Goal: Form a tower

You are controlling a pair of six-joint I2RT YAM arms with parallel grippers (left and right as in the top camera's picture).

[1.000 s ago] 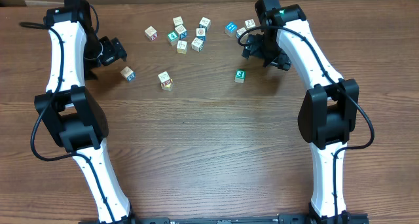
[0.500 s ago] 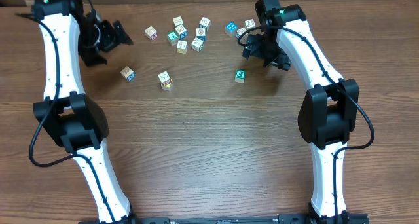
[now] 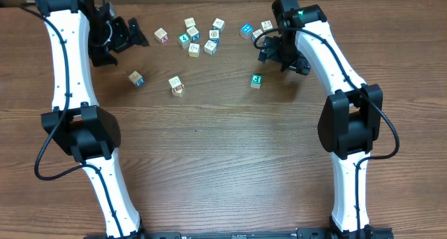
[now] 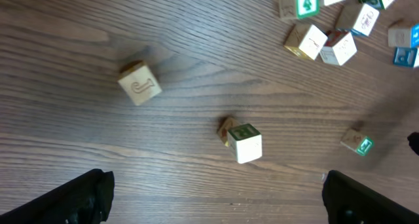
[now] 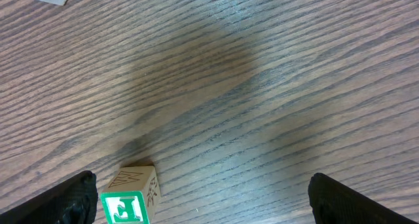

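From where I stand, most of the alphabet cubes lie scattered over the far half of the wooden tabletop [image 3: 223, 148]. The tower [image 3: 177, 85] sits left of centre, nearer than the main scatter of cubes [image 3: 194, 35]. From above it shows a pale top cube with a green print and the edge of another block peeking out beneath it. How many blocks high it stands I cannot tell.

A loose cube marked J [image 3: 135, 78] lies just to its left, apart from it. A single green-faced cube [image 3: 256, 80] lies well off to its right.

The left end effector [image 4: 215, 191] hangs above the far left of the tabletop, fingers wide apart and holding nothing. The tower is ahead of it in the wrist view.

The right end effector [image 5: 200, 194] is likewise spread wide and empty, hovering over bare wood. The green-faced cube lies near its left finger [image 5: 69, 198], not touching.
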